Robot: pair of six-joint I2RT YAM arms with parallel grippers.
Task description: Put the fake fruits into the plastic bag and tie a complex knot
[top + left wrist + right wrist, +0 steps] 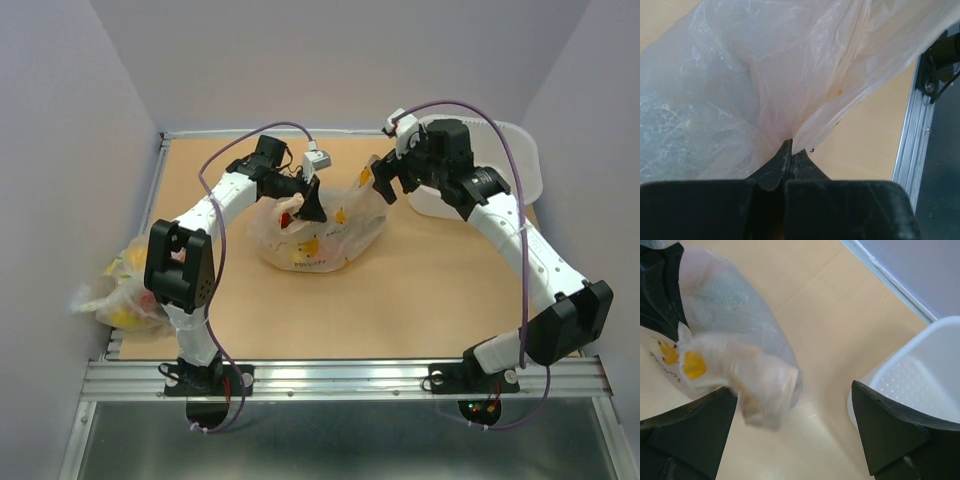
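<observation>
Smack in the middle of the table sits the plastic bag, lumpy, with red and yellow shapes showing through, so I'd guess the fruit's in and we're on the tying part. No knot I can make out yet. The left gripper is clamped tight on a gathered pinch of the bag's film near the top. The right gripper is spread wide, with a blurry loose end of the bag just beside one finger. Next I'd say the right one has to line up and clench on that loose end so the two ends can cross. The white tub is behind the right arm, and another bag sits at the far left edge.
</observation>
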